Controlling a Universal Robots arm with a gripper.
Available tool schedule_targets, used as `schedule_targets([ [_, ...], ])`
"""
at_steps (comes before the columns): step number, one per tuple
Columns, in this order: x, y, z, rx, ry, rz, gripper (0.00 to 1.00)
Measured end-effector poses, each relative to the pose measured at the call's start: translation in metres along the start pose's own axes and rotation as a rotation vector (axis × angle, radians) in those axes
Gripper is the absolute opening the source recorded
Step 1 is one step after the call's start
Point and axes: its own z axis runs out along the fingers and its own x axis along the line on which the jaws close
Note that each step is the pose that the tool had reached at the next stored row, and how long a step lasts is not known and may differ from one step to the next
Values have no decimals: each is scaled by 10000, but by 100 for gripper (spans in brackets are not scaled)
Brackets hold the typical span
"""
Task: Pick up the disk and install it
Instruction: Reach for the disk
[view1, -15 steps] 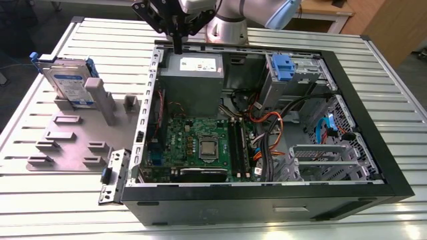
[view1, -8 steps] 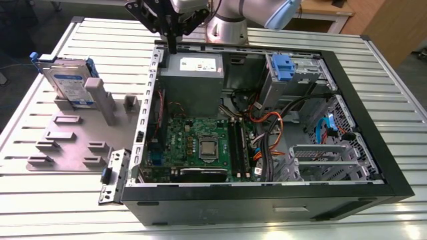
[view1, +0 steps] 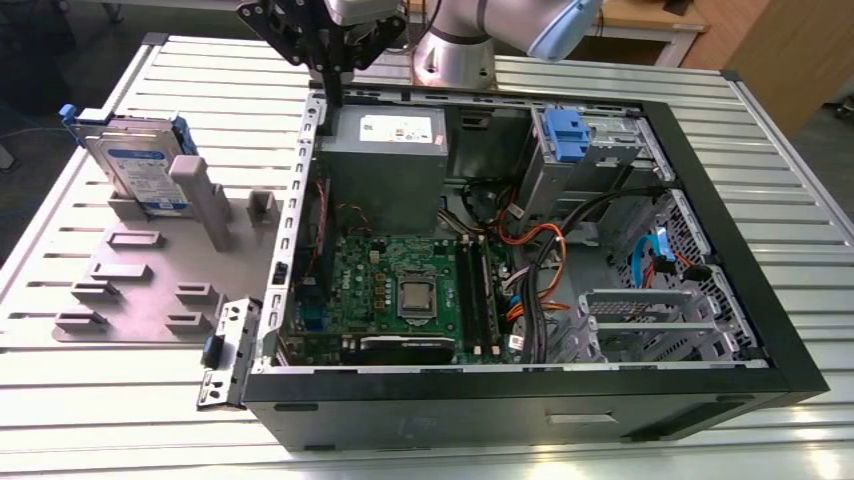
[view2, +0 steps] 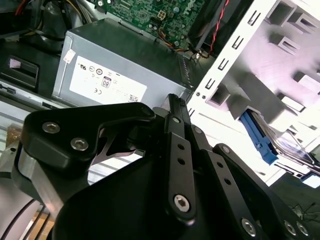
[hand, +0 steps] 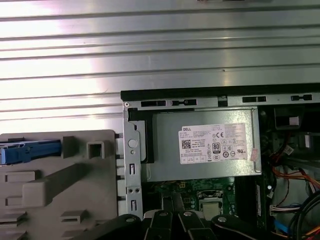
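The disk (view1: 140, 165), a silver drive with a blue-and-white label in a blue carrier, stands on edge in a slot of the grey fixture (view1: 147, 275) at the exterior view's left. Its blue carrier edge shows in the first wrist view (hand: 30, 150), and the disk also appears in the second wrist view (view2: 262, 140). My gripper (view1: 330, 82) hangs above the far wall of the open computer case (view1: 534, 400), off to the right of the disk and apart from it. Its black fingers (view2: 172, 102) lie together with nothing between them.
Inside the case, a grey power supply box with a white sticker (view1: 384, 150) sits just below the gripper. The case also holds a green motherboard (view1: 400, 290), a blue latch on the drive bay (view1: 567, 135), cables and a metal cage (view1: 654, 320). A slatted metal table (view1: 120, 400) carries everything.
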Motion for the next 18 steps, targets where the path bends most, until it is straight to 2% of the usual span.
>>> schedule_targets([
  [8, 59, -4, -1, -1, -1, 0, 11],
  [18, 64, -5, -2, 0, 0, 0, 11],
])
